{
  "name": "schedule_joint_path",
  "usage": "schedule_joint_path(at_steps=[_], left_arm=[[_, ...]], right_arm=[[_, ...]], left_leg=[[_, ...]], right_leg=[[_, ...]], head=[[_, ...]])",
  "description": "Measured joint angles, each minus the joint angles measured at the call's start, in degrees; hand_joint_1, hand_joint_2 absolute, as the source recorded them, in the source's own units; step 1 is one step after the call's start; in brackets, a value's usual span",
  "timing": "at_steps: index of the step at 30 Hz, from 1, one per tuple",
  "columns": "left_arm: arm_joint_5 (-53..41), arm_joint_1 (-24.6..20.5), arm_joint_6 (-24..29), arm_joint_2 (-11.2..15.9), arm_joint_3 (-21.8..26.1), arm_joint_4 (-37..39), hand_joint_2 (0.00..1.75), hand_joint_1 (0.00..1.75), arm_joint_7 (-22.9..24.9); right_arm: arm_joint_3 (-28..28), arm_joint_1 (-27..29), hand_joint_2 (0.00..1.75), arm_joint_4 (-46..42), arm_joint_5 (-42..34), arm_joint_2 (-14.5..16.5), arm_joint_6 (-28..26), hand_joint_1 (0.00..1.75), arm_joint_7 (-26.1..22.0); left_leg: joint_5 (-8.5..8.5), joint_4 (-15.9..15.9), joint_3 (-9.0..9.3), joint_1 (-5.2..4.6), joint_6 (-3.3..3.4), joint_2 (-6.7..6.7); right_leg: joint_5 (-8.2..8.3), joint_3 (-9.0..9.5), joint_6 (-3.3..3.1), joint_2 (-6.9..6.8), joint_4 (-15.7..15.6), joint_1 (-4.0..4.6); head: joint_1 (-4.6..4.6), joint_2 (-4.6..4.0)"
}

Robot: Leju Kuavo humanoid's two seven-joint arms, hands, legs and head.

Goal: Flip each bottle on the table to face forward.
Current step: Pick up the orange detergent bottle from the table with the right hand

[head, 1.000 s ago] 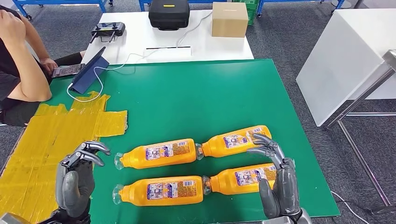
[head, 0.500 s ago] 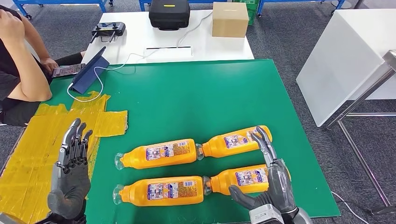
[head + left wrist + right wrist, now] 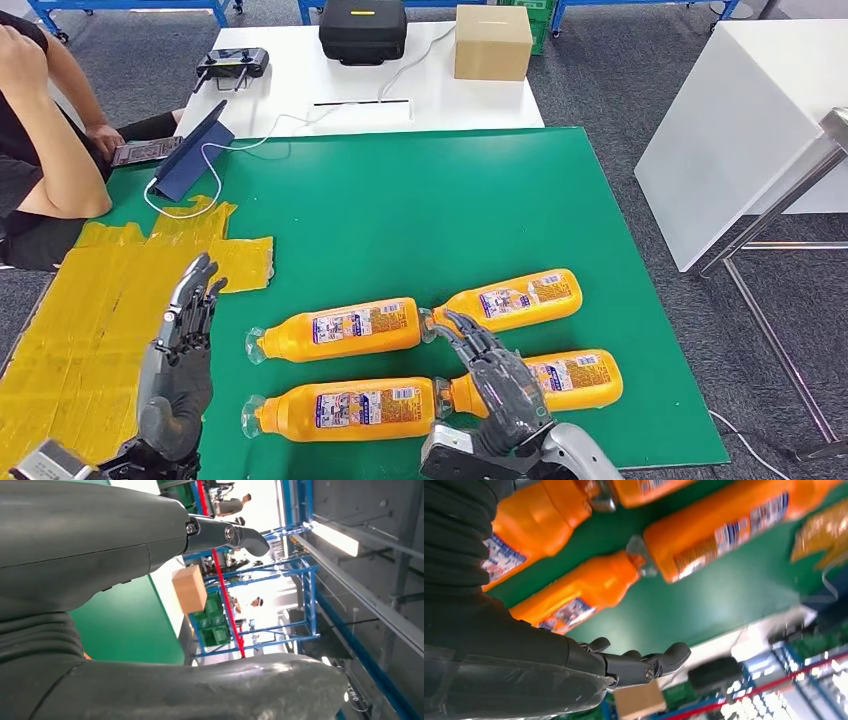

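Four orange bottles lie on their sides on the green table (image 3: 400, 210), in two rows with their caps to the left: far-left bottle (image 3: 345, 328), far-right bottle (image 3: 515, 298), near-left bottle (image 3: 350, 408), near-right bottle (image 3: 575, 375). My right hand (image 3: 495, 385) is over the neck end of the near-right bottle, fingers spread and holding nothing; whether it touches the bottle I cannot tell. In the right wrist view its fingers (image 3: 644, 665) stretch out flat, with the bottles (image 3: 579, 595) beyond them. My left hand (image 3: 180, 350) stands left of the bottles, fingers straight, holding nothing.
A yellow taped patch (image 3: 90, 310) covers the table's left side. A person (image 3: 40, 150) sits at the far left beside a tablet (image 3: 190, 155). Behind, a white table carries a black case (image 3: 362, 30), a cardboard box (image 3: 491, 40) and a controller (image 3: 231, 65). Another white table (image 3: 740, 120) stands right.
My right hand has swung left from the right ends of the bottles to the neck of the near-right bottle. My left hand has uncurled but stayed roughly in place. The bottles have stayed put.
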Motion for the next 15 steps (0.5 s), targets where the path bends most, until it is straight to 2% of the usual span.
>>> schedule_joint_path(at_steps=[15], left_arm=[[0.0, -1.2, -0.2, 0.0, -1.1, 2.9, 0.0, 0.0, -0.1]], right_arm=[[5.2, -5.3, 1.75, 6.6, 0.0, -0.6, 4.5, 0.0, -1.0]], left_leg=[[0.0, 0.0, -0.01, 0.0, 0.0, 0.0]], right_leg=[[0.0, -0.01, 0.0, 0.0, 0.0, 0.0]], head=[[0.01, 0.0]])
